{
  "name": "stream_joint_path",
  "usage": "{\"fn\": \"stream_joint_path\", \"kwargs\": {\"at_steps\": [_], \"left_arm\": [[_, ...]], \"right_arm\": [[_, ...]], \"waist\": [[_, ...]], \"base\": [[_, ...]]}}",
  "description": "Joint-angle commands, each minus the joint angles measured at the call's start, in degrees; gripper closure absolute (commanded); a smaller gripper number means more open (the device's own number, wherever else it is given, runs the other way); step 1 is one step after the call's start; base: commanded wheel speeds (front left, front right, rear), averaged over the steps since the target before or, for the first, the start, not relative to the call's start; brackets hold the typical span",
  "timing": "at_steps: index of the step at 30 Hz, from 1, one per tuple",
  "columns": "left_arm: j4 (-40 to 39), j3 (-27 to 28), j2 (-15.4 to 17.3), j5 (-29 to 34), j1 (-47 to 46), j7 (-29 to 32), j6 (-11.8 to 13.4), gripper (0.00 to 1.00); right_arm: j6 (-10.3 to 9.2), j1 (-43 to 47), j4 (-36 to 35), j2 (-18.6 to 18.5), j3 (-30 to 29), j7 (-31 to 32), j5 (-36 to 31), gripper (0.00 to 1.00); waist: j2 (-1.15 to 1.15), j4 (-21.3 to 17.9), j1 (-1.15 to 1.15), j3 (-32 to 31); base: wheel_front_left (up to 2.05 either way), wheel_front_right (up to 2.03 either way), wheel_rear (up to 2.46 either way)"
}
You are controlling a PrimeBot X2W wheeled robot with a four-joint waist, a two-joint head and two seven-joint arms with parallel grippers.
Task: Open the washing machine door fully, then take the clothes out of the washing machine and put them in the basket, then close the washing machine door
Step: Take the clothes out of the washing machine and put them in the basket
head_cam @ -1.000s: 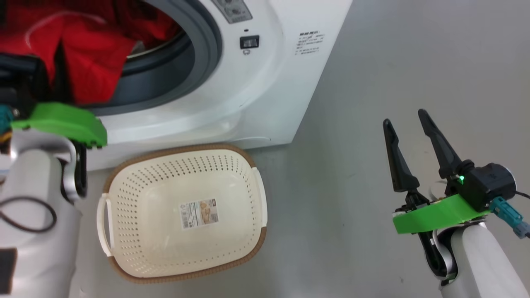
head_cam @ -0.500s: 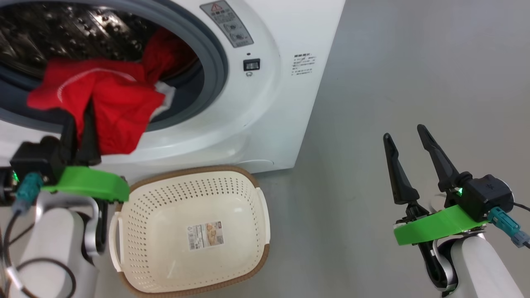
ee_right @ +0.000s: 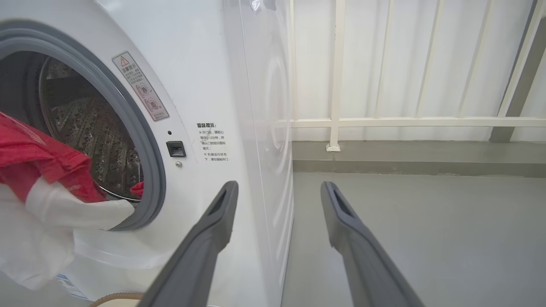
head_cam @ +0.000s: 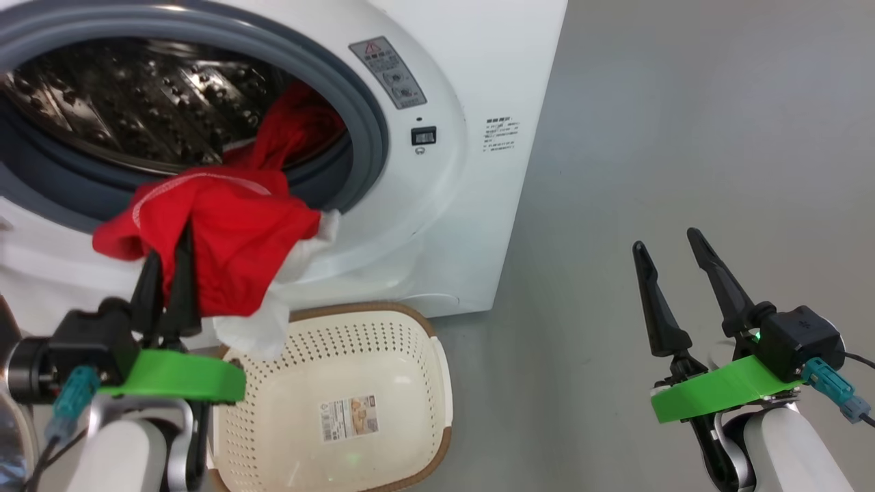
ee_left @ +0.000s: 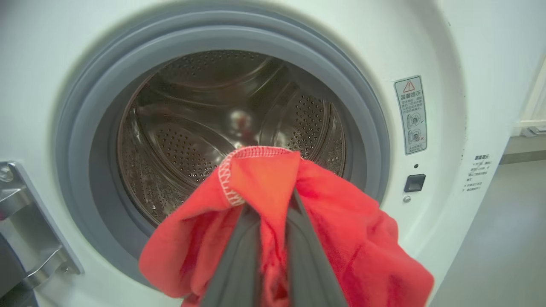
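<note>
You've got the clothes (head_cam: 232,239) clamped in your left gripper (head_cam: 169,249) at the washer's (head_cam: 437,225) mouth, and your right gripper (head_cam: 666,240) is open.
On the left, the two fingers are shut on a fold of red cloth, which drapes over them in front of the grey seal (head_cam: 372,130). A white piece (head_cam: 260,328) trails down to the basket's (head_cam: 437,342) left rim. A red strip runs from the bundle back into the right side of the steel drum (head_cam: 137,102). The basket sits on the floor (head_cam: 683,102) just in front of the washer. Further right, well apart from both, your right gripper's fingers stand spread wide above the floor.
</note>
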Motion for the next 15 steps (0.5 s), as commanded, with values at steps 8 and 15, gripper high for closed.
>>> {"fn": "stream_joint_path", "kwargs": {"at_steps": [8,15], "left_arm": [[-9.02,0.85,0.71,-0.95,4.92,2.77,1.47,1.0],[-8.24,-0.88,-1.11,-2.23,7.37,3.43,1.36,1.0]], "right_arm": [[0.35,1.53,-1.2,0.0,1.04,-0.36,0.91,0.0],[0.35,1.42,-1.83,0.0,1.26,-0.36,0.77,0.0]], "waist": [[0.0,0.19,0.0,-1.77],[0.0,0.3,0.0,-0.6]], "base": [[0.0,0.0,0.0],[0.0,0.0,0.0]]}}
